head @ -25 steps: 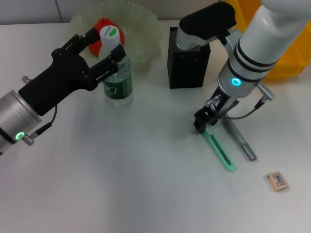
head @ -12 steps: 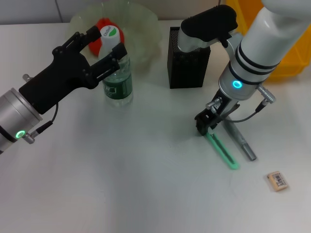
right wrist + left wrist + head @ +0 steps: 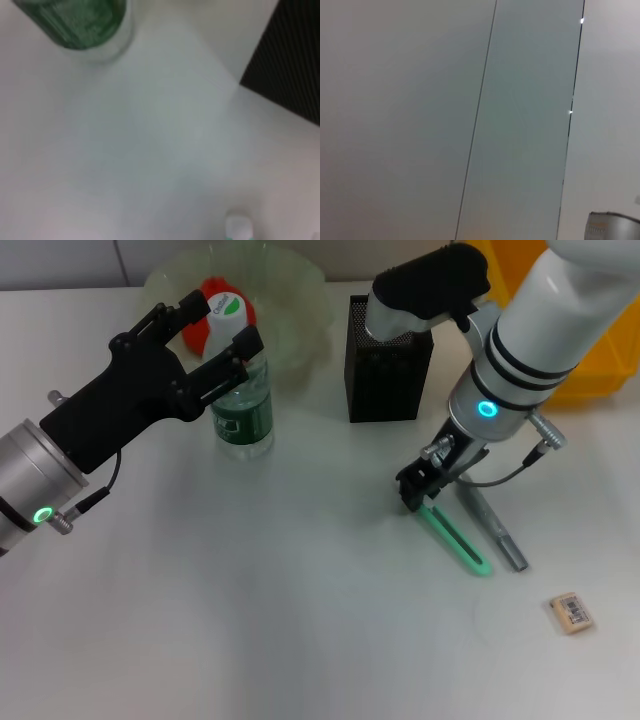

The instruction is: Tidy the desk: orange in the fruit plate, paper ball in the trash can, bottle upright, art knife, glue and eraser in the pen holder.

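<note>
Right gripper (image 3: 418, 490) pinches the knife (image 3: 455, 543) end at centre-right — lift level toward the holder (image 3: 385, 375); left gripper (image 3: 205, 335) spread beside the bottle (image 3: 240, 400).

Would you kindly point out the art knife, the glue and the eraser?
art knife (image 3: 457, 541), head view, middle of its mint-green body.
glue (image 3: 494, 528), head view, middle of the grey stick.
eraser (image 3: 571, 613), head view, its printed top.

Head view: bright, even overhead light; soft shadows fall on the desk (image 3: 250, 620) beneath both arms. Right wrist view: strongly out of focus, bottle (image 3: 80, 22) smeared at upper left. Left wrist view: flat, dim, featureless grey.
</note>
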{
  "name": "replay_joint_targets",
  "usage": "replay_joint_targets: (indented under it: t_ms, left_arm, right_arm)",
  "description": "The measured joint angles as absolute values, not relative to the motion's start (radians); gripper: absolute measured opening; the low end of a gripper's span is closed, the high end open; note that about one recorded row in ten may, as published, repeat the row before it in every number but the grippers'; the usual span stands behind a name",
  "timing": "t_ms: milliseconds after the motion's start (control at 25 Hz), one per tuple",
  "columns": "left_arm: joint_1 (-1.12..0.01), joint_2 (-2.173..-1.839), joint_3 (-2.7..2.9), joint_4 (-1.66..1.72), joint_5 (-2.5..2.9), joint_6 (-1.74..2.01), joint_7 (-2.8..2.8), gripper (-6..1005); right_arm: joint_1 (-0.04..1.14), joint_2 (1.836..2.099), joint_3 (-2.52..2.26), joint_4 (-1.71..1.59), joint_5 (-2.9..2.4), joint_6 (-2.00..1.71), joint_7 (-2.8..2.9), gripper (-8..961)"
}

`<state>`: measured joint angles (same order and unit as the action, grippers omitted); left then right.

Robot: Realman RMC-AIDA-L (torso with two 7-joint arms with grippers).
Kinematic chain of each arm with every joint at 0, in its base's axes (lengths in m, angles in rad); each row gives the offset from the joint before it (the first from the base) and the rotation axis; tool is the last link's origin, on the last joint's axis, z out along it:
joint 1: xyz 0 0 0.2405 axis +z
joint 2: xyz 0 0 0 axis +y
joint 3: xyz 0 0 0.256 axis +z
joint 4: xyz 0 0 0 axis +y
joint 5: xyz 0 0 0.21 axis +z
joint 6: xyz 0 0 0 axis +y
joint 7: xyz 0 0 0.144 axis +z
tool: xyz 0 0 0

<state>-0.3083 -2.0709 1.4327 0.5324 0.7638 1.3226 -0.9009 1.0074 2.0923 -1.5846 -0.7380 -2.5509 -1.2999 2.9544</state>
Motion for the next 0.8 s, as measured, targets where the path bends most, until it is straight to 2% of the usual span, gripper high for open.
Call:
replay_joint_targets:
  t_ms: [320,560,800]
  left_arm:
    - [-0.306,-2.071,1.425,0.532,0.764,1.324,-0.905,813]
    - [-0.306,-2.07,1.416,0.532,0.764,1.324,-0.905,813]
    - [-0.304,-2.069,1.407,0.532,0.764,1.324,-0.903,813]
  right_arm:
    - [0.907,2.085,-1.552,-0.975,-2.551,-1.301,2.943,190]
    - [0.753,2.087,-1.488,-1.277,-2.51,-1.221,2.862,198]
    - [0.613,2.083,-1.37,-1.323,-2.076,-1.018,2.502,207]
